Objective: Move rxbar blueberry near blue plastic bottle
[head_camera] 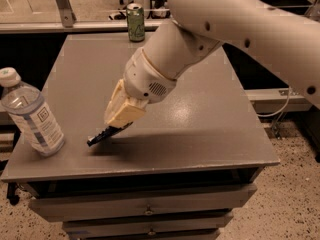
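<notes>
The rxbar blueberry [100, 135], a dark flat bar seen edge-on, is held in my gripper [116, 127] just above the grey table top [200, 119] near the front left. The gripper is shut on the bar's right end. The blue plastic bottle [31, 115], clear with a white cap and pale label, stands at the table's left front edge. The bar's free end is a short gap to the right of the bottle. My arm comes in from the upper right.
A green drink can [135, 22] stands at the table's far edge. Drawers [145, 209] sit under the table top. A metal rail and glass run behind the table. A white cable hangs at the right.
</notes>
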Robot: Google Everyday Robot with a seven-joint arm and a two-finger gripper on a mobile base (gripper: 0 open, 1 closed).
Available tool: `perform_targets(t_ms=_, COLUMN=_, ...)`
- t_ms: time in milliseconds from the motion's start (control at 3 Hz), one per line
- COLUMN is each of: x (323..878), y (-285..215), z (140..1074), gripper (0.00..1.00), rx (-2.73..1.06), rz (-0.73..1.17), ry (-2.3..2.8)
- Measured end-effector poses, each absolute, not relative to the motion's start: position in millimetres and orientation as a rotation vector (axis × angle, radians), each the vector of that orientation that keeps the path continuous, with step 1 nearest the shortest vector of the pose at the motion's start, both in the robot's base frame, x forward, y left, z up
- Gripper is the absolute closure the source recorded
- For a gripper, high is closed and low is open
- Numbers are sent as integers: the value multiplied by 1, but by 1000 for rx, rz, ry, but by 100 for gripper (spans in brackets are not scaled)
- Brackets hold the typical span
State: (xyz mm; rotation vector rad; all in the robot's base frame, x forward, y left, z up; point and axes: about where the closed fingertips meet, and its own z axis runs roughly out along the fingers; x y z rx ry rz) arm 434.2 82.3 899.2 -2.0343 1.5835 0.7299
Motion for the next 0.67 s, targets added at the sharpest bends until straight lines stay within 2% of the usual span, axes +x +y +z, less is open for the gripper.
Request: perform_targets(t_ms=667, x=413, y=138, z=905, gripper=100, rx=-2094, rz=788, ry=1448)
